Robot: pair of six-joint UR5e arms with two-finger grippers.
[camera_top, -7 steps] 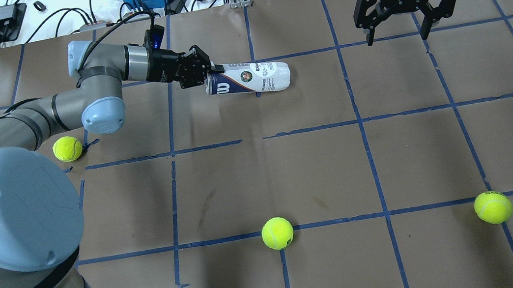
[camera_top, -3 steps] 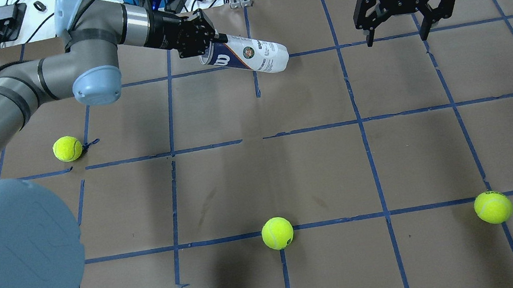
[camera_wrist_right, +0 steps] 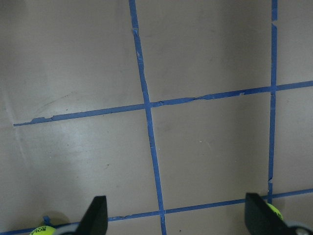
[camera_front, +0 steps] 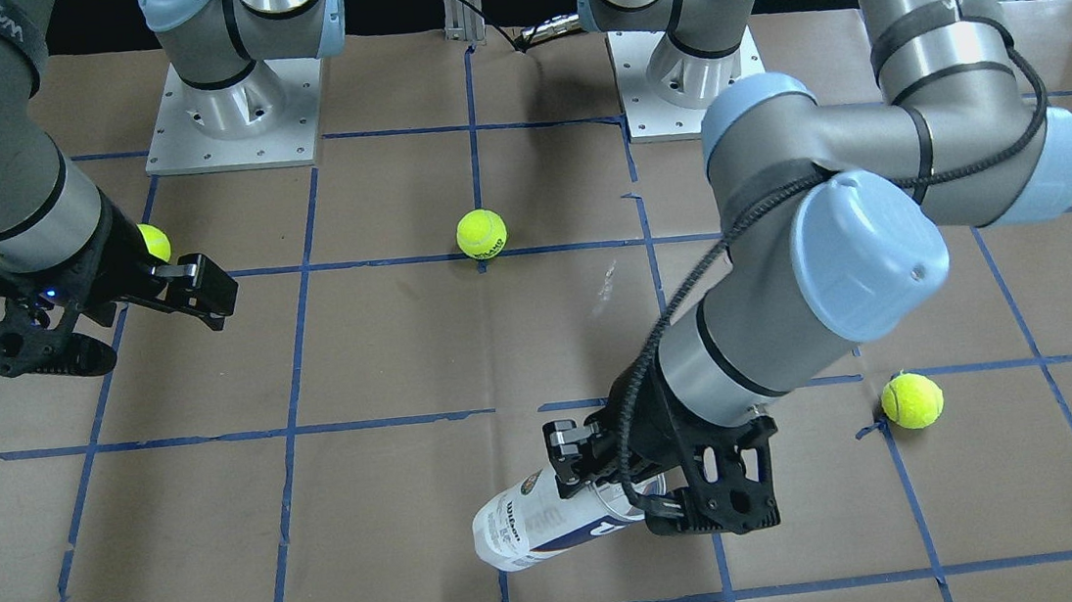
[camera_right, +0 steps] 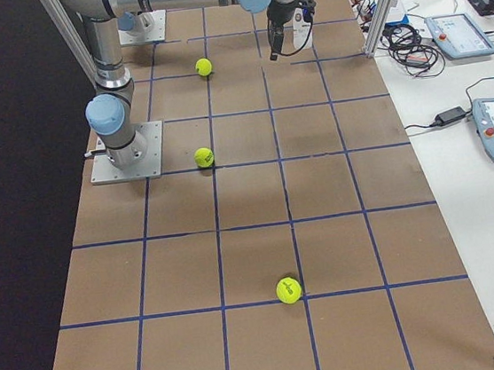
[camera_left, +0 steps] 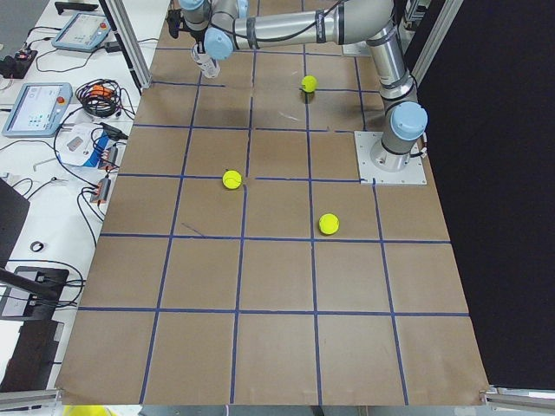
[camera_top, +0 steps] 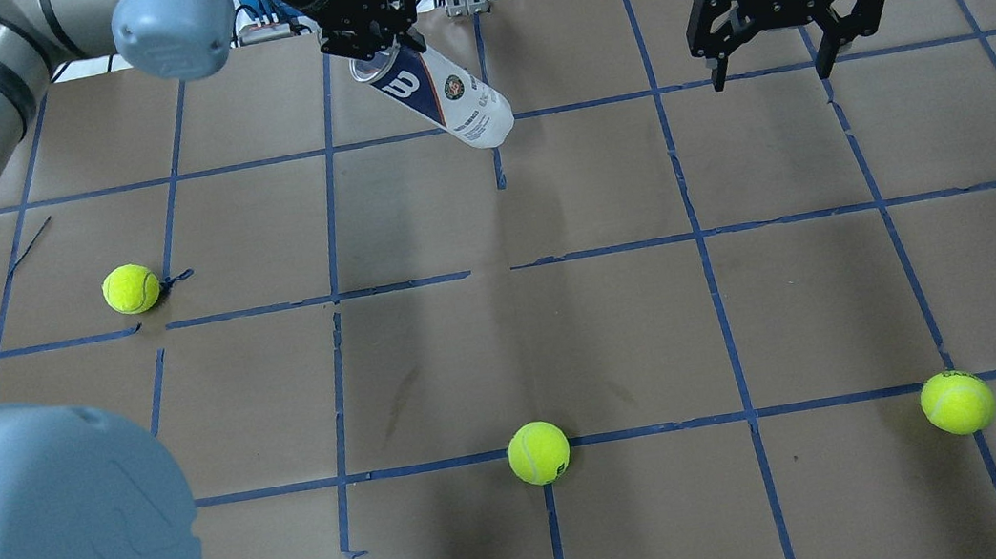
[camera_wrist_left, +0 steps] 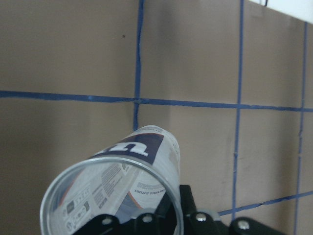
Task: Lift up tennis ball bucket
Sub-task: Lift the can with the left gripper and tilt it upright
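Observation:
The tennis ball bucket (camera_top: 441, 98) is a clear tube with a white and navy Wilson label. It hangs tilted above the table, open end up and closed end down. My left gripper (camera_top: 365, 35) is shut on its open rim. The front-facing view shows the tube (camera_front: 533, 529) clear of the table in the left gripper (camera_front: 639, 498). The left wrist view looks down the tube's open mouth (camera_wrist_left: 139, 174). My right gripper (camera_top: 774, 73) is open and empty, hovering at the far right; its fingers (camera_wrist_right: 98, 215) stand wide apart.
Three yellow-green tennis balls lie on the brown taped table: one at left (camera_top: 131, 288), one at front middle (camera_top: 538, 452), one at front right (camera_top: 957, 402). Cables and boxes (camera_top: 278, 0) crowd the far edge behind the left gripper.
My left arm has raised the tube off the table. The tube has tilted from lying flat to slanting down. The right gripper has not moved.

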